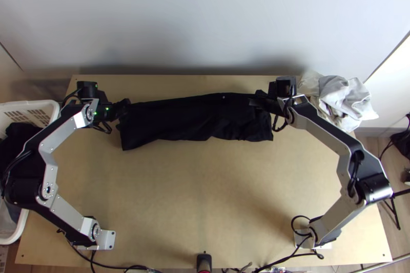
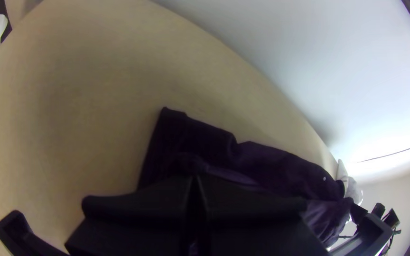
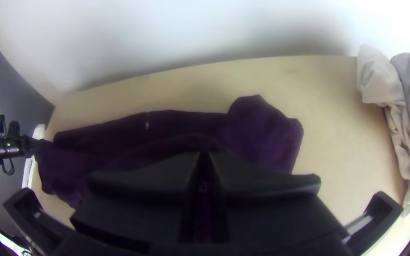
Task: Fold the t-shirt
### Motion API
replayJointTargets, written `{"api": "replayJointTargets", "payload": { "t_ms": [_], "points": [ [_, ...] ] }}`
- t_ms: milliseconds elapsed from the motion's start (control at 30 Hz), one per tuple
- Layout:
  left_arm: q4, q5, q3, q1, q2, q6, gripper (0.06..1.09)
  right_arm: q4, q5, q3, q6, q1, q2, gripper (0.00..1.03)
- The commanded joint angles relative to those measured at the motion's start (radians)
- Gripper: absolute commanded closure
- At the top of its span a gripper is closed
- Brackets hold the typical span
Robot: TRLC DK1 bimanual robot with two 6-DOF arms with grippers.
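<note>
A black t-shirt (image 1: pixel 189 122) lies as a long narrow strip across the far half of the table, its near edge uneven. My left gripper (image 1: pixel 124 106) is at its left end, and my right gripper (image 1: pixel 258 102) is over its far edge near the right end. In the left wrist view the t-shirt (image 2: pixel 281 166) rises in a ridge to the left gripper (image 2: pixel 195 181), shut on it. The right gripper (image 3: pixel 205 156) is likewise shut on the t-shirt (image 3: pixel 262 130), whose end flap spreads beyond the fingers. The pinched cloth is mostly hidden behind the fingers.
A white basket (image 1: pixel 32 105) with dark cloth stands at the table's left side. Light grey and beige cloths (image 1: pixel 341 96) are heaped at the far right corner. A pale wall rises behind the far edge. Bare table (image 1: pixel 200 191) lies between the arms, with cables along the near edge.
</note>
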Motion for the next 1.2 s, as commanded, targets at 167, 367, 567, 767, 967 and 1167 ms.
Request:
{"api": "replayJointTargets", "payload": {
  "t_ms": [167, 367, 567, 767, 967, 1167],
  "points": [
    [0.026, -0.048, 0.077, -0.015, 0.115, -0.023, 1.05, 0.040, 0.037, 0.052, -0.059, -0.044, 0.146, 1.00],
    [0.025, -0.054, 0.078, -0.014, 0.136, -0.017, 1.05, 0.044, 0.057, 0.049, -0.085, -0.050, 0.169, 1.00],
    [0.025, -0.059, 0.081, -0.004, 0.138, -0.011, 1.03, 0.055, 0.057, 0.042, -0.088, -0.051, 0.163, 1.00],
    [-0.006, -0.054, 0.088, -0.001, 0.101, 0.032, 0.22, 0.053, 0.055, 0.047, -0.059, -0.044, 0.130, 0.27],
    [-0.043, 0.004, 0.078, 0.029, 0.026, 0.077, 0.12, -0.115, 0.055, 0.107, -0.036, -0.042, 0.086, 0.03],
    [-0.050, 0.019, 0.071, 0.109, -0.019, 0.057, 0.12, -0.166, 0.054, 0.112, -0.056, -0.047, -0.018, 0.03]
  ]
}}
